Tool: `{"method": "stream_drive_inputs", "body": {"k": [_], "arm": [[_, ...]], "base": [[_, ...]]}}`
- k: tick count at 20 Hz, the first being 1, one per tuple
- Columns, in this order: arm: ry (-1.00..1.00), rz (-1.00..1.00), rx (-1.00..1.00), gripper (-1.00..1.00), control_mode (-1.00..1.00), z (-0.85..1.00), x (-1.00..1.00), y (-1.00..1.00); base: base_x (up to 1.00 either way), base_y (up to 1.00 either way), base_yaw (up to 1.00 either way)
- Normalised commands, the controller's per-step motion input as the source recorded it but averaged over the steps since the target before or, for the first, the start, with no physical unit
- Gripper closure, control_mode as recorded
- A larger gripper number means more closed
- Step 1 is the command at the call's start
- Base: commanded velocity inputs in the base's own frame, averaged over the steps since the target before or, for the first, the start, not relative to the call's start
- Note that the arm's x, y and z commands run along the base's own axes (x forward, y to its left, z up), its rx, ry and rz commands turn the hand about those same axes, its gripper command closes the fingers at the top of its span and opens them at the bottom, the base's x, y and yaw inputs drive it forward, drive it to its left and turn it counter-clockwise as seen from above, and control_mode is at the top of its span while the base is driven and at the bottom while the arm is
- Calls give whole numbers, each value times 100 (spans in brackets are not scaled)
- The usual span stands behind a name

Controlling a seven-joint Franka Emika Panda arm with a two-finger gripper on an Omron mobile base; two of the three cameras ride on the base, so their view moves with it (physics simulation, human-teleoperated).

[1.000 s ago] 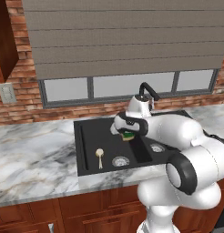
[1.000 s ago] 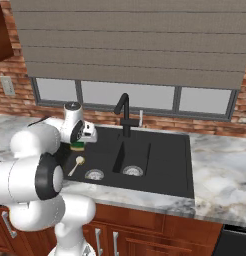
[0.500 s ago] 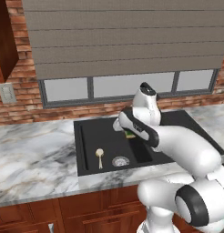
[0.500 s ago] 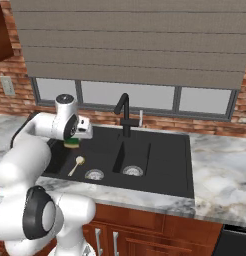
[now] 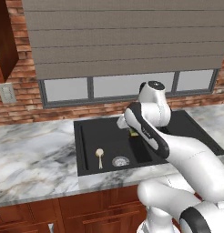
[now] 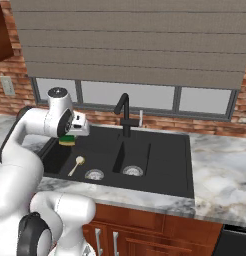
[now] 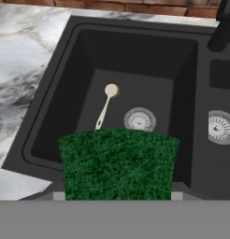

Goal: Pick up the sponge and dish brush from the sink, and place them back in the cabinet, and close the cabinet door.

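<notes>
sponge (image 7: 118, 163) in gripper (image 6: 70, 136), above sink (image 7: 65, 88)

Even, flat rendered light, moderately bright, no obvious source. Soft shading only; no hard shadows on the marble tabletop (image 5: 36, 154). Black sink (image 7: 135, 60) basins read dark, detail low. No glare. Base views slightly soft and pixelated; sponge (image 7: 118, 163) texture grainy up close. No edge distortion.
</notes>
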Motion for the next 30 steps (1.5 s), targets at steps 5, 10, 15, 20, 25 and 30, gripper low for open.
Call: {"method": "stream_drive_inputs", "body": {"k": [5,10,15,20,25,30], "arm": [[0,0,0,100,-100,27,-30,-22],[0,0,0,100,-100,20,-23,-19],[0,0,0,100,-100,14,-23,-23],[0,0,-1,100,-100,9,-24,-21],[0,0,-2,100,-100,6,-30,-12],[0,-2,-4,100,-100,13,-19,0]], "base": [[0,0,0],[0,0,0],[0,0,0],[0,0,0],[0,0,0],[0,0,0]]}}
